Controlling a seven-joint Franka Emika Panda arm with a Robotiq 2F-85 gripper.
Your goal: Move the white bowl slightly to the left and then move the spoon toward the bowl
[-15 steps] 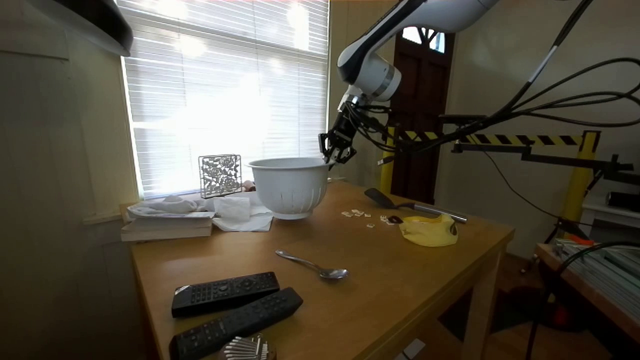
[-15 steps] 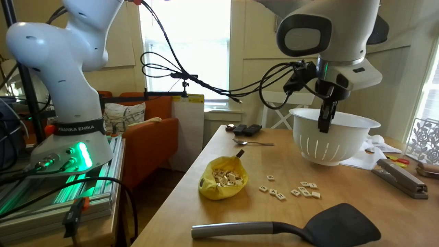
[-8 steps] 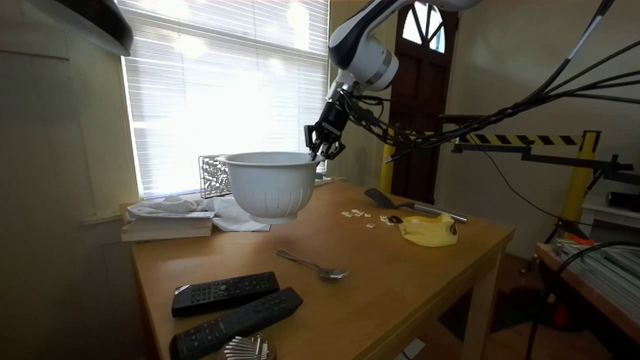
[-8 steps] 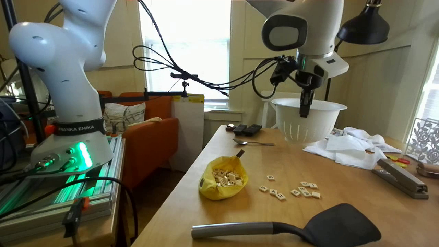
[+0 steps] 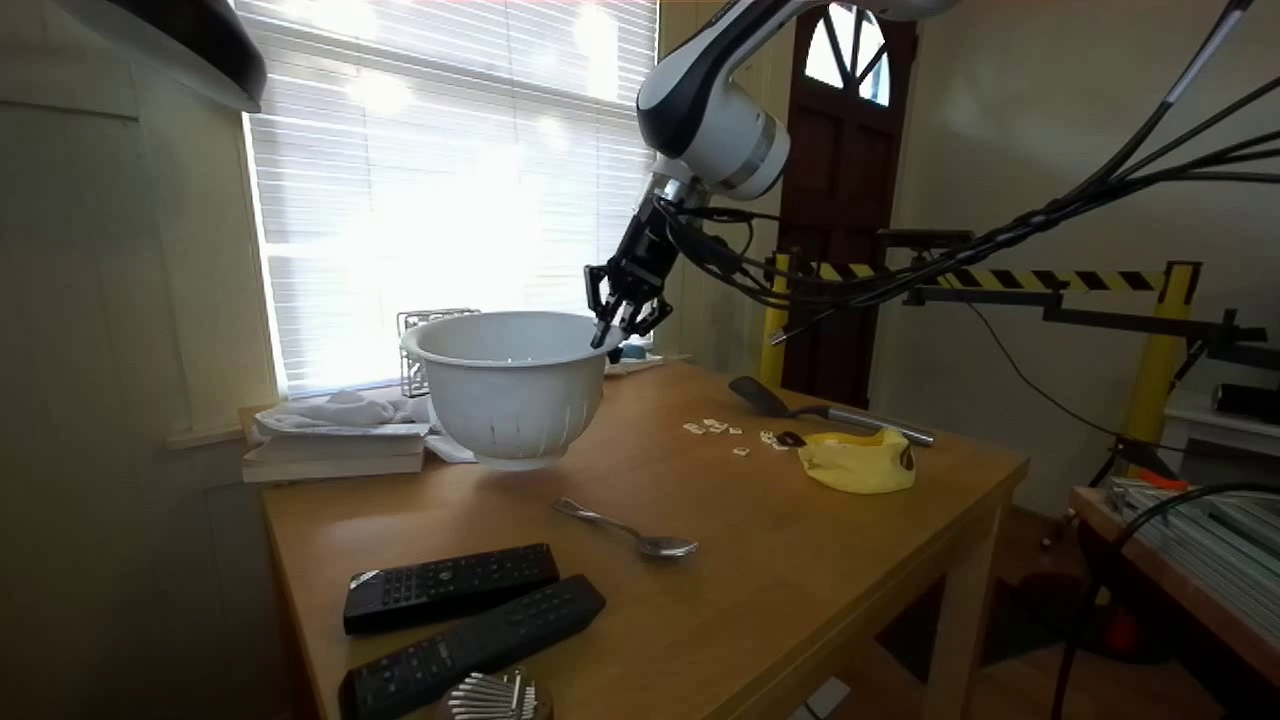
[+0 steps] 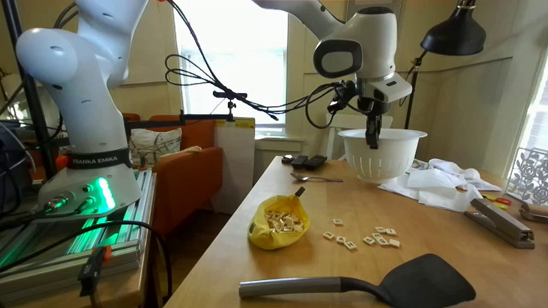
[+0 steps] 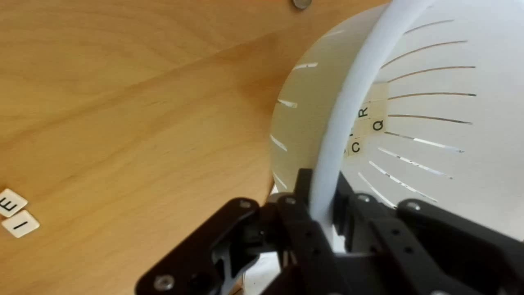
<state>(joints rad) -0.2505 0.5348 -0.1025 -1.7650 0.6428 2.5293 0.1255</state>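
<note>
The white bowl (image 5: 515, 410) is deep and slotted. It shows in both exterior views (image 6: 383, 160) and in the wrist view (image 7: 425, 106), with several letter tiles inside. My gripper (image 7: 322, 184) is shut on the bowl's rim, one finger inside and one outside; it also shows in both exterior views (image 5: 607, 345) (image 6: 372, 143). The bowl's base is close to the table top; I cannot tell whether it touches. The spoon (image 5: 665, 547) lies on the table in front of the bowl in an exterior view, left of the bowl in an exterior view (image 6: 317, 178).
Black remotes (image 5: 455, 585) lie near the spoon. White papers (image 6: 443, 188) lie beside the bowl, with a stapler (image 6: 503, 222) near them. A yellow pouch of tiles (image 6: 278, 239), loose tiles (image 6: 381, 239) and a black spatula (image 6: 428, 282) are also on the table.
The bowl stood further back by the papers, was lifted in my gripper, and has come toward the spoon and lower. The spoon has not moved.
</note>
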